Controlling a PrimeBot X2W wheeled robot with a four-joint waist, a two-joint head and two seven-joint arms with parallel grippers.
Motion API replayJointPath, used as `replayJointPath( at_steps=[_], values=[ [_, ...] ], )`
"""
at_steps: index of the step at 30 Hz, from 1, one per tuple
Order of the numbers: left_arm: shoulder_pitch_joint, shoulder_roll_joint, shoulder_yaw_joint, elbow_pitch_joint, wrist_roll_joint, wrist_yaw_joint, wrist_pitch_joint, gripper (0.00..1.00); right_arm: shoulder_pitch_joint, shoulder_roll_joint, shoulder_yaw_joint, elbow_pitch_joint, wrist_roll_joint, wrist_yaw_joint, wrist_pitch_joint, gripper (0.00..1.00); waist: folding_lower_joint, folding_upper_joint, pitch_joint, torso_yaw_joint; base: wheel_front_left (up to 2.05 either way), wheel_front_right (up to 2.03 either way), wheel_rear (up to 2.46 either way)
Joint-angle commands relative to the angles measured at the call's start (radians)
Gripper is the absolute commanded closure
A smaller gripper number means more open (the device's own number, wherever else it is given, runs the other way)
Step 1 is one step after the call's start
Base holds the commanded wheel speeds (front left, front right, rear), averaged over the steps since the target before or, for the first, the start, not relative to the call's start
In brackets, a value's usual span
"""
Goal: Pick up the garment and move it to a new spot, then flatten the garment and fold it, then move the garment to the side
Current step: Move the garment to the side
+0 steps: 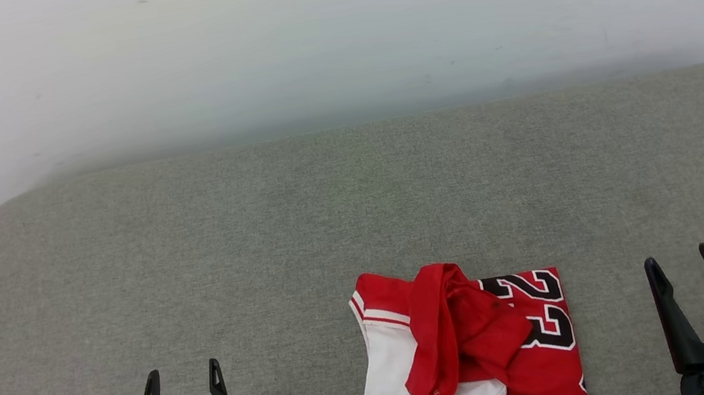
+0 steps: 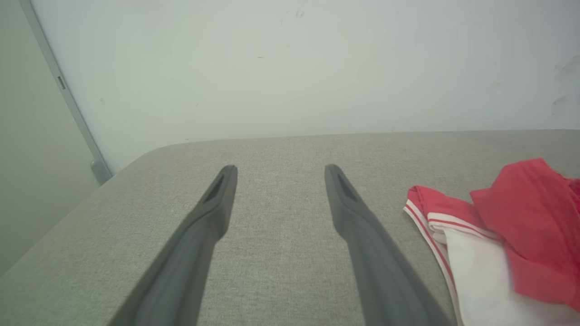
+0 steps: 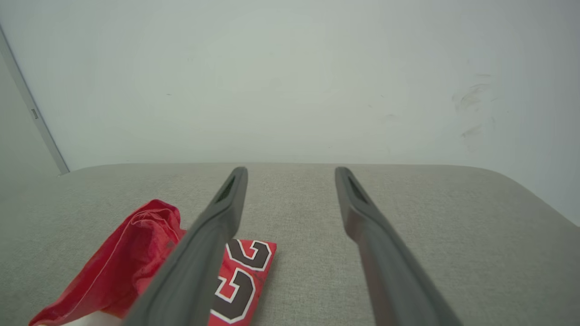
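Our left gripper (image 1: 181, 369) and right gripper (image 1: 677, 254) hang spread and empty either side of the garment (image 1: 474, 357), bunched in a rough fold at the surface's (image 1: 326, 216) near edge; we'd want any grasp to catch every layer.

The T-shirt (image 1: 466, 351) is red with a white sleeve, red-white striped trim and black numerals (outlined in white). The cushion (image 1: 259, 243) is a heathered, woven grey-green, the wall (image 1: 320, 15) pale grey-white.
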Motion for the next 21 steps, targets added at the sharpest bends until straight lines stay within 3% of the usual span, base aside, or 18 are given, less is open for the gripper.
replayJointPath(
  at_steps=[1,14,18,21],
  values=[
    [0.01,0.004,0.001,0.001,0.007,-0.001,-0.002,0.0,0.013,0.0,0.001,0.003,-0.009,-0.001,-0.002,0.0,0.0001,0.0,-0.001,0.001,0.0,0.0,0.0],
    [0.007,0.002,-0.005,0.006,0.004,0.007,-0.002,0.0,-0.08,-0.061,0.005,0.011,-0.018,-0.001,-0.002,0.0,0.0001,0.0,0.0,0.001,0.0,0.0,0.0],
    [-0.008,0.001,-0.014,0.007,0.004,0.003,-0.002,0.0,-0.179,-0.135,0.007,0.022,0.019,-0.001,0.014,0.0,0.0001,0.0,0.01,0.003,0.0,0.0,0.0],
    [-0.016,0.001,-0.017,0.008,0.003,0.001,-0.002,0.0,-0.268,-0.217,0.052,0.036,0.068,-0.001,0.097,0.0,0.0001,0.0,0.019,0.005,0.0,0.0,0.0]
  ],
)
